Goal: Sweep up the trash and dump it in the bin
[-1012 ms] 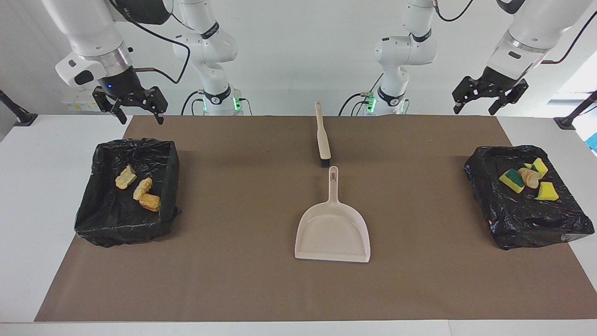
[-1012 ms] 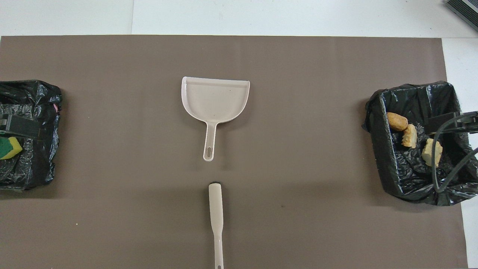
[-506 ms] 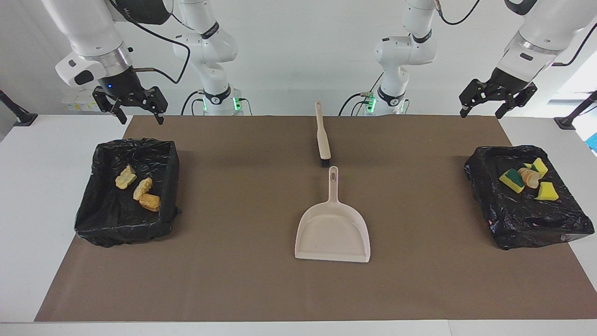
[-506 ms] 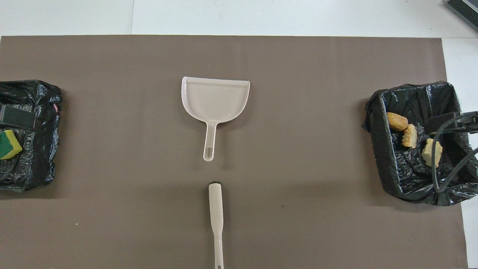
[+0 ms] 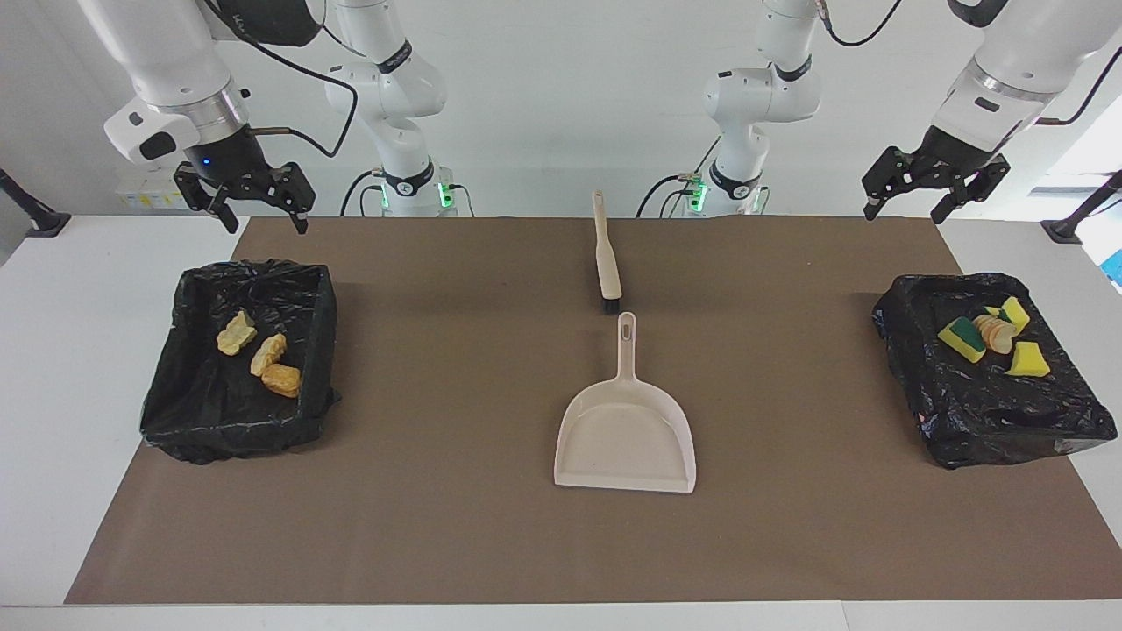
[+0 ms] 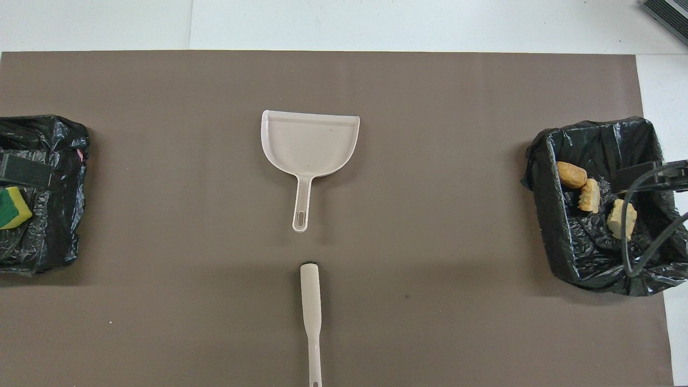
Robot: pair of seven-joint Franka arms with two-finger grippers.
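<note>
The trash lies in two black-bag-lined bins. Three golden-brown lumps [image 5: 263, 355] [image 6: 571, 174] sit in the bin [image 5: 202, 412] [image 6: 548, 215] at the right arm's end. Yellow sponge pieces [image 5: 1027, 359], a green-backed one [image 5: 962, 338] [image 6: 12, 207] and a pastry lump [image 5: 995, 333] sit in the bin [image 5: 1008, 429] [image 6: 54, 236] at the left arm's end. My right gripper [image 5: 267, 226] hangs open and empty high over the first bin. High over the other bin, my left gripper [image 5: 903, 215] is open and empty too.
A beige dustpan [image 5: 627, 434] [image 6: 309, 142] lies mid-mat, handle toward the robots. A beige brush [image 5: 607, 263] [image 6: 310, 301] lies in line with it, nearer to the robots, bristles at the pan's handle. The brown mat [image 5: 438, 526] covers the white table.
The left gripper rose a little and drifted toward its own end of the table, then held still. The right gripper, dustpan, brush and trash have not moved.
</note>
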